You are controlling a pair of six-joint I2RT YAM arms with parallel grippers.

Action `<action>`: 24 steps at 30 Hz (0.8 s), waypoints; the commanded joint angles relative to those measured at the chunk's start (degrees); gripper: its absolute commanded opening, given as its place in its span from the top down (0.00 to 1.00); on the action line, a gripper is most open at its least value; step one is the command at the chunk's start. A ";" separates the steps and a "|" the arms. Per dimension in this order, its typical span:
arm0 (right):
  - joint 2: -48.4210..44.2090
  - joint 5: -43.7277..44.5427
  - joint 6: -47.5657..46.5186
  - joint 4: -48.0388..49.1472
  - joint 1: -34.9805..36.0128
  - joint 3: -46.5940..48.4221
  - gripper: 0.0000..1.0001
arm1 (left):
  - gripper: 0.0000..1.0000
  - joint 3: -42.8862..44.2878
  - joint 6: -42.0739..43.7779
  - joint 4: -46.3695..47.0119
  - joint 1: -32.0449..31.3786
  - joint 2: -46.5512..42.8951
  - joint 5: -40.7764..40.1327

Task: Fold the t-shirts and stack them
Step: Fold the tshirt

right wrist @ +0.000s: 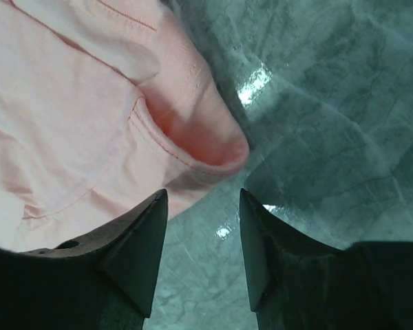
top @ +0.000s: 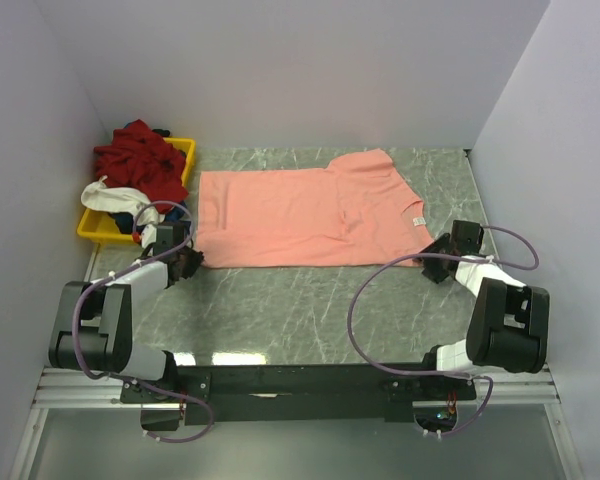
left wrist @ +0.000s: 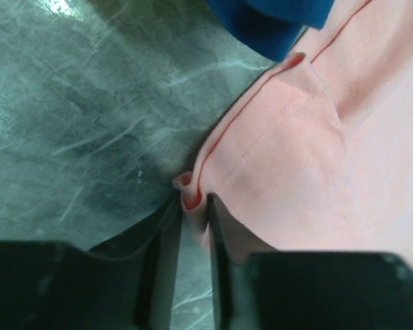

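A salmon-pink t-shirt [top: 300, 215] lies spread on the grey marbled table, folded partly, with its white neck label [top: 417, 221] at the right. My left gripper [top: 190, 258] is shut on the shirt's near-left corner [left wrist: 193, 206], which bunches between the jaws. My right gripper [top: 432, 262] is open just off the shirt's near-right corner; the rolled hem [right wrist: 206, 148] lies just ahead of its fingertips and the left finger rests on the cloth edge. Dark red [top: 140, 160], white [top: 108, 195] and blue [left wrist: 272, 20] shirts lie heaped in the tray.
A yellow plastic tray [top: 185, 160] stands at the table's far left, close beside my left gripper. White walls close the back and both sides. The arms' bases and black rail [top: 300, 380] run along the near edge.
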 commanded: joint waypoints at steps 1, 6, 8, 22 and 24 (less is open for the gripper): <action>1.45 2.38 0.16 3.35 -0.50 1.21 0.49 | 0.75 -1.11 0.61 -1.27 0.17 1.50 -1.15; 3.29 1.68 0.34 3.27 -0.50 3.92 0.69 | 0.96 0.21 1.05 -1.97 0.08 1.94 -0.80; 3.30 2.21 0.34 2.82 -0.59 4.81 0.80 | 0.99 0.91 1.05 -2.50 0.08 1.59 -0.89; -11.99 -1.30 -0.19 -8.33 -0.59 12.80 1.00 | 0.99 8.81 4.03 -15.06 -0.10 -10.89 -5.81; -15.15 -1.22 -0.63 -10.96 -0.68 14.83 1.00 | 0.99 10.65 4.47 -17.61 -0.10 -13.60 -6.07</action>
